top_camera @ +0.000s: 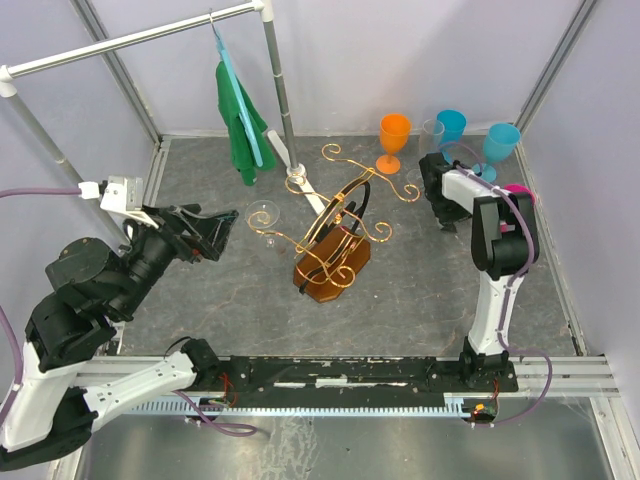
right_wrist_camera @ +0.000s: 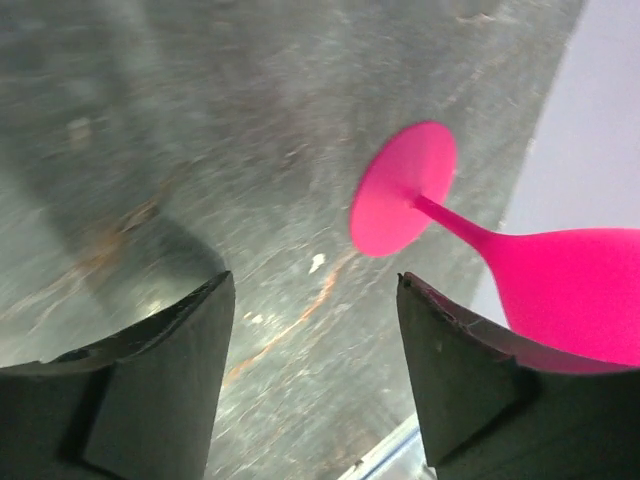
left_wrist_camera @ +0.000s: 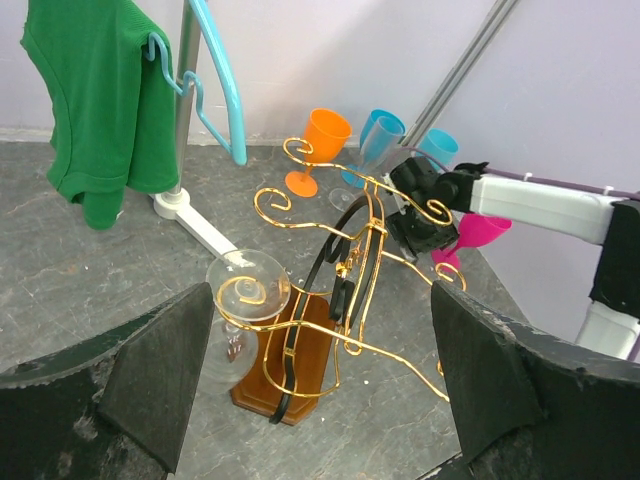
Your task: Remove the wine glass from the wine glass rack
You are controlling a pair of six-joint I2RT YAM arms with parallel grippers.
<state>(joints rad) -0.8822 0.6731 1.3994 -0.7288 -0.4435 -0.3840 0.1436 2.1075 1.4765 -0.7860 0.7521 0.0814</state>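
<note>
The gold curly-wire wine glass rack (top_camera: 340, 225) with a black arched loop stands on its amber-brown base (top_camera: 330, 272) mid-table; it also shows in the left wrist view (left_wrist_camera: 365, 240). A clear wine glass (top_camera: 264, 215) hangs upside down from its left scroll arm, also in the left wrist view (left_wrist_camera: 243, 300). My left gripper (top_camera: 222, 230) is open and empty, just left of the glass; in its own view (left_wrist_camera: 320, 385) the jaws stand wide apart before the rack. My right gripper (top_camera: 436, 200) is open and empty above the floor (right_wrist_camera: 315, 340), right of the rack.
Orange (top_camera: 393, 138), two blue (top_camera: 500, 145) and a small clear glass stand at the back right. A pink glass (right_wrist_camera: 520, 260) stands beside my right gripper. A grey clothes rail (top_camera: 130, 38) holds a green shirt (top_camera: 238, 125) on a blue hanger at the back left.
</note>
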